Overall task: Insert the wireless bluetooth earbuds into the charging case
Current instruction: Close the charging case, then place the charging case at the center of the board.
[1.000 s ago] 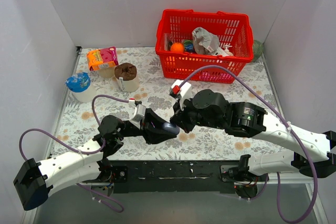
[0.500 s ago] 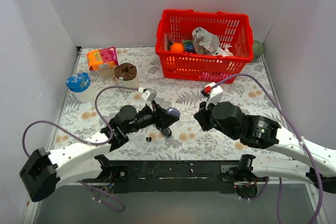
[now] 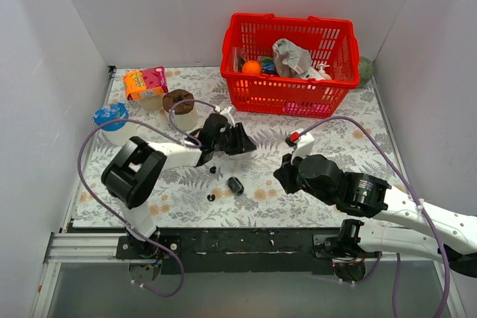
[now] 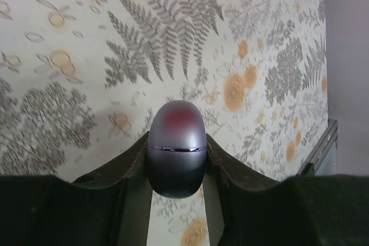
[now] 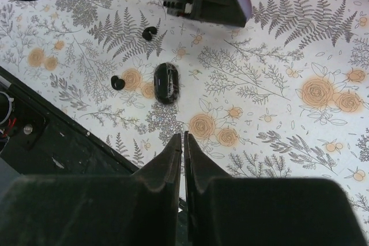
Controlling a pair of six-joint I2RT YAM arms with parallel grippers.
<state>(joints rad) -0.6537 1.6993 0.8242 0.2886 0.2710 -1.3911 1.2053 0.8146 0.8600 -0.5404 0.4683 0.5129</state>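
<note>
While the left gripper clamps the charging case, the right gripper hangs — pressed together.

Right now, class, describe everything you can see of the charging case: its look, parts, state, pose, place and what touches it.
The charging case is a small, smooth, egg-shaped shell, glossy silver-grey, with a reddish reflection near its top and a thin seam running around it. It looks closed. It sits clamped in the left gripper, with one of the black fingers pressing on each side. It appears to be lifted clear of the floral tablecloth.
</note>
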